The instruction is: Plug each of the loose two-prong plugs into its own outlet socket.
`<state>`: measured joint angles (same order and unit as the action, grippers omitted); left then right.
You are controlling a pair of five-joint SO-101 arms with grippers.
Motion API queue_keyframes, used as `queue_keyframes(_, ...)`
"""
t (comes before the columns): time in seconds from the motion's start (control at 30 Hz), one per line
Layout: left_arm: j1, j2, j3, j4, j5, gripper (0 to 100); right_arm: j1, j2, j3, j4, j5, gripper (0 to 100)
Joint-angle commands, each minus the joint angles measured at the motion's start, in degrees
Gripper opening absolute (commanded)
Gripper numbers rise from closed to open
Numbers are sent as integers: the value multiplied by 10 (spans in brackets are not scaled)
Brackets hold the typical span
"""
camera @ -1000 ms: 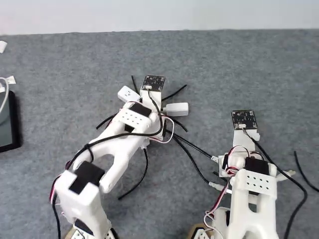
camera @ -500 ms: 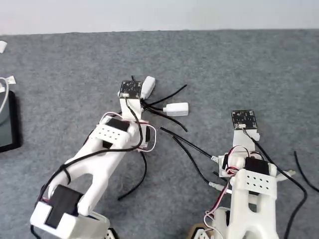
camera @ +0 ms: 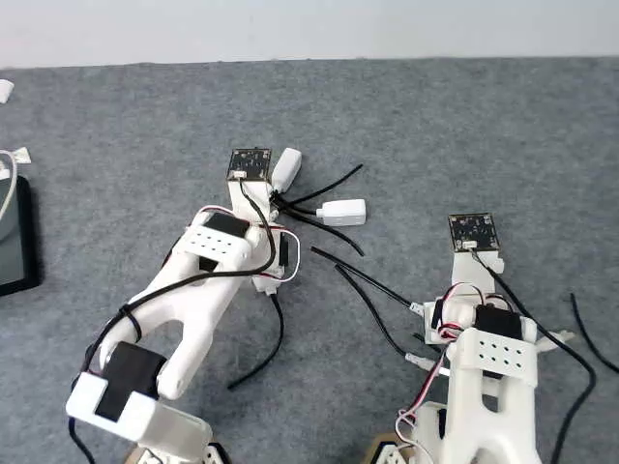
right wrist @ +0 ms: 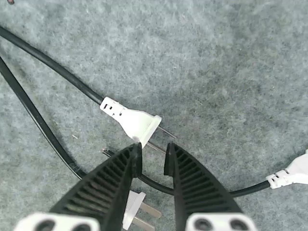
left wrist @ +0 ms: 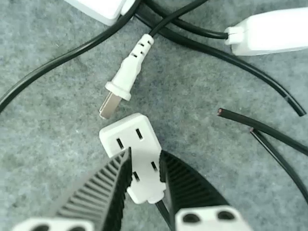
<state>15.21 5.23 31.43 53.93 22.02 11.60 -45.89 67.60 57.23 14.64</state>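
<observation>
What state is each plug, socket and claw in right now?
left claw: shut on the outlet socket.
outlet socket: gripped, slots empty.
plug by socket: unplugged, prongs facing the socket.
right claw: slightly open, empty.
plug by right claw: lying loose, unplugged.

Two arms: left arm (camera: pixel 193 300), right arm (camera: pixel 488 377). Three sockets: first socket (left wrist: pixel 137 159) in the left arm's jaws, second socket (left wrist: pixel 267 31) and third socket (left wrist: pixel 98 7) just beyond. Four plugs: first plug (left wrist: pixel 122 79) just ahead of the left arm; second plug (right wrist: pixel 134 120), third plug (right wrist: pixel 134 207) and fourth plug (right wrist: pixel 291 177) well to its right. One dark screen (camera: pixel 19 237) and two scraps (camera: pixel 5 89) far to its left.
</observation>
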Motion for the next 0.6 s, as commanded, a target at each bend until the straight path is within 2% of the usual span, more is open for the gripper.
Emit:
queue_keyframes(0.0, -11, 33, 10, 33, -6, 16, -1, -15, -6, -7, 3, 103)
queue_keyframes(0.1, -11, 35, 10, 46, -6, 16, 17, -15, -10, -10, 2, 103)
queue_keyframes(0.27, -11, 36, 13, 55, -6, 16, 87, -15, -45, -9, 4, 103)
queue_keyframes(0.43, -11, 37, 14, 55, -6, 16, 168, -15, -80, -18, 216, 102)
queue_keyframes(0.5, -11, 37, 16, 55, -6, 16, 227, -15, -105, -20, 217, 102)
queue_keyframes(0.57, -9, 33, 20, 54, -6, 16, 279, -12, -120, -15, 160, 102)
